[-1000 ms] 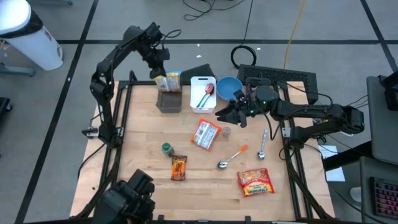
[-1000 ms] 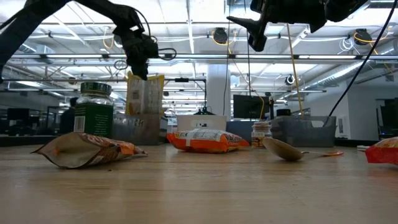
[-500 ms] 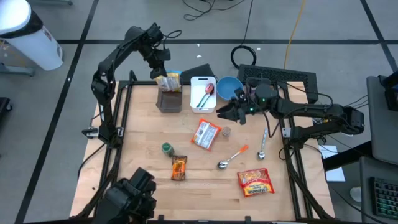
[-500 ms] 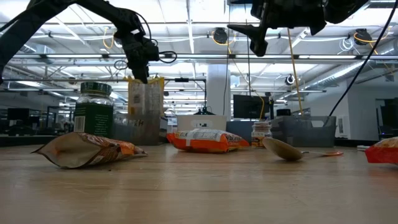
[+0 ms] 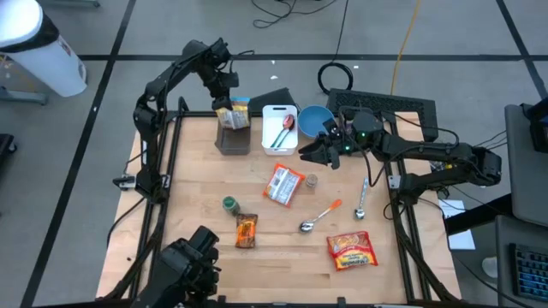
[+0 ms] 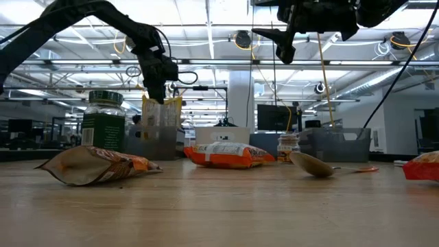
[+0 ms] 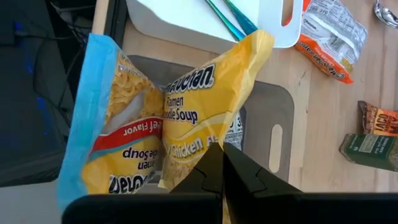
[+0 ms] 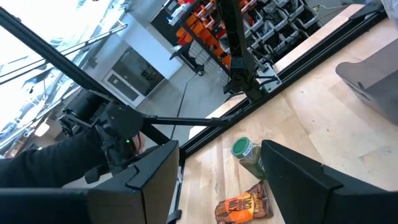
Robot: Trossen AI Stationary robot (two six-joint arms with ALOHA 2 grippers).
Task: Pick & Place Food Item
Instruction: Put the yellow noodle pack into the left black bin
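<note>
Pinching the top edge of a yellow ramen packet (image 7: 199, 118), my left claw (image 5: 224, 96) sits in the upper left of the high view, its fingers (image 7: 214, 168) closed tight on the wrapper. The packet hangs straight down from the grip into the grey bin (image 5: 233, 139) at the upper left of the worktop (image 5: 188, 214); in the low view the packet's upper part rises above the bin's rim in the left half of the frame, with the claw directly on top of it. A second ramen packet with a blue edge (image 7: 109, 130) stands right beside the one I hold, in the same bin.

My right claw (image 5: 318, 151) hovers above the worktop just right of centre in the high view, fingers spread wide and holding nothing, touching nothing. Just above it in that view sits a blue bowl (image 5: 313, 118), and beside that a white tray (image 5: 279, 128) holding utensils.

Below the right claw in the high view lie an orange-and-white noodle packet (image 5: 283, 184) and a small jar (image 5: 312, 181). Lower in the frame are a green-lidded jar (image 5: 229, 204), a brown snack pouch (image 5: 247, 230), two spoons (image 5: 318, 216) and a red noodle packet (image 5: 351, 251) at lower right.
</note>
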